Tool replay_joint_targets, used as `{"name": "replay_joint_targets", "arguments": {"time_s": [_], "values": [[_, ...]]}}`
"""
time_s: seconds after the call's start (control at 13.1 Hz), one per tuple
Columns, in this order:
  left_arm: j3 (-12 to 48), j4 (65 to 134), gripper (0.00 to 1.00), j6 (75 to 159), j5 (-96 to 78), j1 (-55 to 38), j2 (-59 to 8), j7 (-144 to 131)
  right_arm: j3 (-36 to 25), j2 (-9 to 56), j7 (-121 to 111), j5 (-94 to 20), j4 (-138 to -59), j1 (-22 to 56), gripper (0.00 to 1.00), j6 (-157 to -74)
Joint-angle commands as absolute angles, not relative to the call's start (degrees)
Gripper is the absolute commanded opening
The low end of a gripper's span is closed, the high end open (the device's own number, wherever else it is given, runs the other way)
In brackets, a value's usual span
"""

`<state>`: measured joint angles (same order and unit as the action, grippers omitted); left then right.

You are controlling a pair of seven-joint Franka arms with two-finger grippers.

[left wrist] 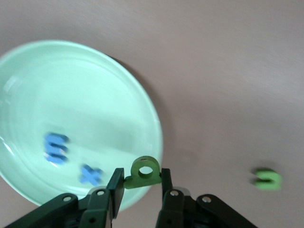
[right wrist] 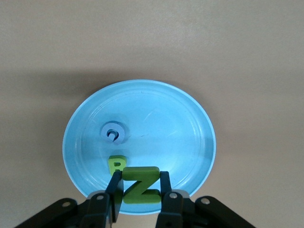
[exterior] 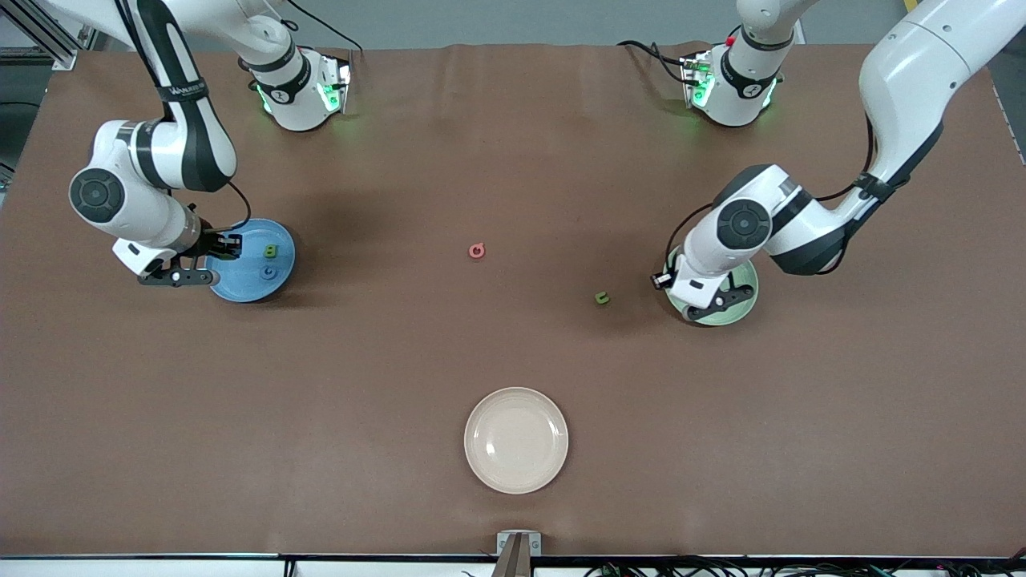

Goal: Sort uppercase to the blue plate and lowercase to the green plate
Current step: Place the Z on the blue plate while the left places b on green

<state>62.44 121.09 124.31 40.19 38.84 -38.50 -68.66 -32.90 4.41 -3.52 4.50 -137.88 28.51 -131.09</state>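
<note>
Premises present as a robotics laboratory. Two white arms are mounted at roughly eleven and one o'clock of a table (exterior: 513, 361) covered in plain brown sheet. Bundled cables (exterior: 801, 569) trail along the six o'clock edge, aluminium framing (exterior: 48, 40) stands at ten o'clock, and green indicator lamps glow on both bases.

- Our left gripper (left wrist: 139, 183) hangs low at the table's left-arm end, fingers pinched, pointing to six o'clock.
- Our right gripper (right wrist: 139, 186) hangs low at the right-arm end, fingers likewise narrow.
</note>
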Motion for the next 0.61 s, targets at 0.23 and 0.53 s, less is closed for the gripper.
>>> {"name": "replay_joint_targets", "arguments": {"time_s": [0.23, 0.53], "values": [[61.8, 125.51, 0.19, 130.24, 47.1, 43.86, -39.99, -66.71, -32.08, 3.16, -6.24, 4.93, -138.69, 26.19, 1.0, -131.57], [58.98, 126.65, 0.19, 133.41, 49.91, 43.68, -40.86, -66.36, -31.82, 2.2, -4.23, -1.47, -138.69, 29.6, 1.0, -128.51]]}}
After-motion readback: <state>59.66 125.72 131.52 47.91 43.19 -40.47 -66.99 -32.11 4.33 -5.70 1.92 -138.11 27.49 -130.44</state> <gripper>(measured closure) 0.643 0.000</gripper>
